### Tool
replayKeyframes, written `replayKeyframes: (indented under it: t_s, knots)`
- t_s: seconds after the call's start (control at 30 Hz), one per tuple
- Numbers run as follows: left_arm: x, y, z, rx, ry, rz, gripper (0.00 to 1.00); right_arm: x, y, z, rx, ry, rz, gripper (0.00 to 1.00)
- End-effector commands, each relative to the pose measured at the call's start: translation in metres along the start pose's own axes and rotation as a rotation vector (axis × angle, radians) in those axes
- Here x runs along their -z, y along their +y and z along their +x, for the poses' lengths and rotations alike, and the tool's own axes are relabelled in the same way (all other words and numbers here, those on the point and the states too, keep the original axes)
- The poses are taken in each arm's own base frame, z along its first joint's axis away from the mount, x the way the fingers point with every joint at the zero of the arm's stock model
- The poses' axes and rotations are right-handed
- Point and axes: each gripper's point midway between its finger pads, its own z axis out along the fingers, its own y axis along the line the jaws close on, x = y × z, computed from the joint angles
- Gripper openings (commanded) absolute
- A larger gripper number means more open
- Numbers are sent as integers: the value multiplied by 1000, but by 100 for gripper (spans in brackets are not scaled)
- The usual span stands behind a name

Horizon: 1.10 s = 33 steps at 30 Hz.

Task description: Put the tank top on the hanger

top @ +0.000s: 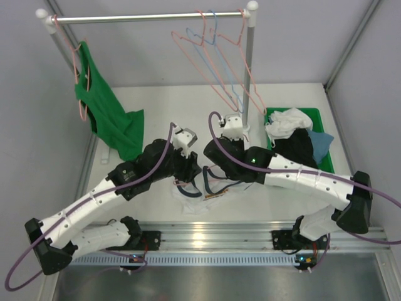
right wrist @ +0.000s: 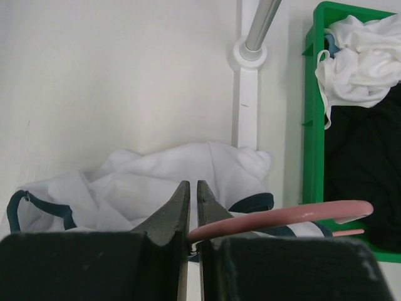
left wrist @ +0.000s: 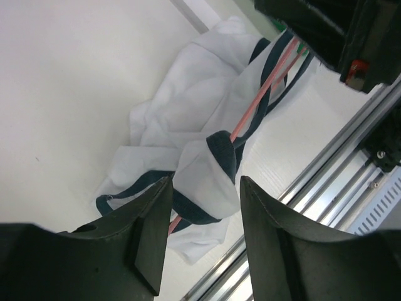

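The white tank top [top: 191, 202] with navy trim lies crumpled on the table under both wrists; its graphic is partly hidden. In the left wrist view the tank top [left wrist: 188, 106] has the salmon-pink hanger [left wrist: 263, 100] running through its folds. My left gripper [left wrist: 205, 183] is open and hovers just above a navy-trimmed fold, with nothing held. My right gripper [right wrist: 193, 185] is shut on the hanger [right wrist: 294, 216] near the base of its hook, which curves off to the right above the tank top [right wrist: 156, 182].
A clothes rack stands at the back, with its post [top: 249, 69] and base [right wrist: 247, 53]. A green tank top [top: 109, 116] hangs at the left. Several pink hangers [top: 207, 56] and a light blue one [top: 227, 72] hang at the right. A green bin [top: 316, 116] of clothes is at the right, and an aluminium rail [top: 213, 235] runs along the near edge.
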Motion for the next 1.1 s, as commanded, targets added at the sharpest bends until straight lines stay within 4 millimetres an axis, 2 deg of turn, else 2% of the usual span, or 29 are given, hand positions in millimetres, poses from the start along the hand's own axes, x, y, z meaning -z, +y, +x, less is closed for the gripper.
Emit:
replayKeyframes:
  t_s: [0.0, 0.4, 0.83, 1.07]
  knots:
    - [-5, -9, 11, -44, 36, 124, 52, 8, -6, -19, -55, -47, -21, 0]
    - [-23, -9, 24, -20, 40, 276, 50, 8, -6, -20, -50, -48, -34, 0]
    - [-41, -5, 32, -56, 54, 285, 48, 8, -5, -21, -52, -48, -40, 0]
    - [-42, 1, 38, -79, 85, 256, 47, 9, -5, -21, -54, -48, -45, 0]
